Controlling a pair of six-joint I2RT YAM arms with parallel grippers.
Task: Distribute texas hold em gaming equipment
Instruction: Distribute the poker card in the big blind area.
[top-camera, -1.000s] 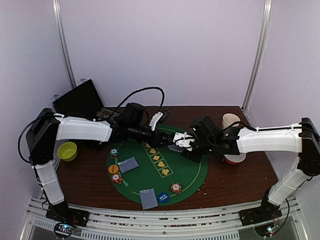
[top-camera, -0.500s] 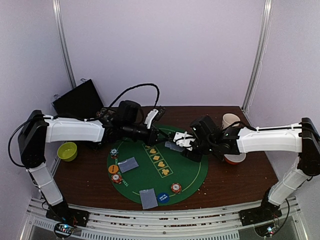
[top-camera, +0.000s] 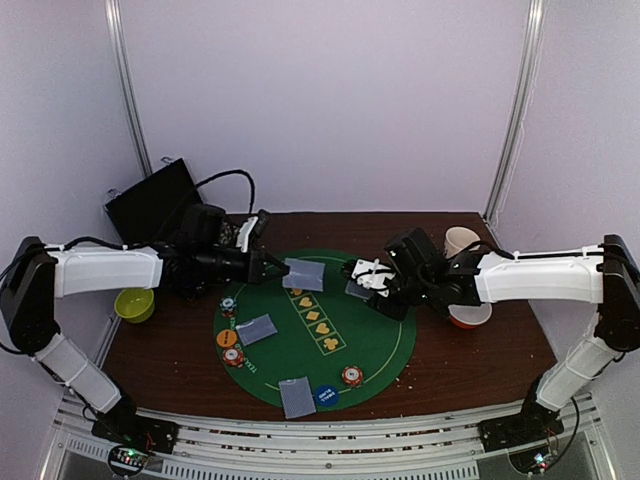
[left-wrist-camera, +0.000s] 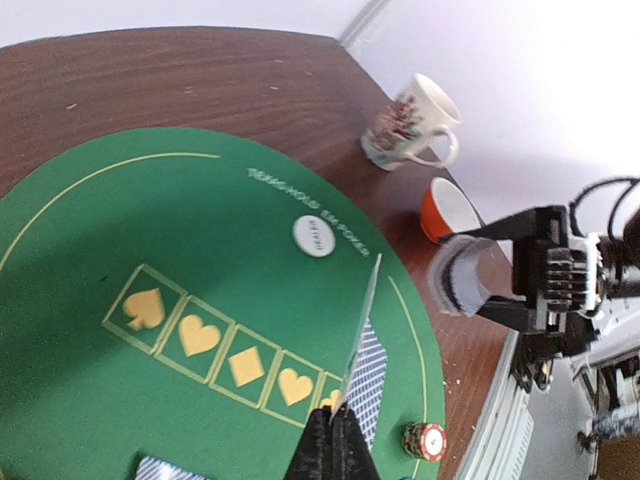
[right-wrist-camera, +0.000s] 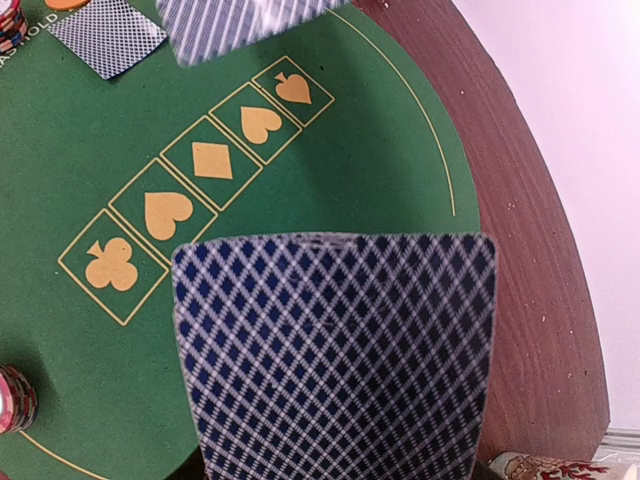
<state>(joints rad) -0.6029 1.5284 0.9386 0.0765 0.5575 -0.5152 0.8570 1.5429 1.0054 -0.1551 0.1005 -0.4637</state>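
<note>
L arm has pulled back leftward vs 0.5 s ago, drawing one card (top-camera: 305, 274) away from the R side. L gripper (top-camera: 281, 268) is clenched on that card's edge, and the card juts past its tips above the green mat (top-camera: 375, 335). R gripper (top-camera: 363, 282), approx. unmoved, grasps the deck (top-camera: 355, 291) over the mat's far-right part.

Dark brown wooden worktop (top-camera: 480, 350), dotted with pale specks toward the near edge. Carries a round green mat (top-camera: 290, 350) in the middle, nearly reaching that edge. Holds a small yellow-green bowl (top-camera: 134, 302) at the left, a black case (top-camera: 155, 200) at the far left corner, a beige mug (top-camera: 462, 241) at the far right, and a red-and-white bowl (left-wrist-camera: 437, 215) just beside the mat's right rim.
</note>
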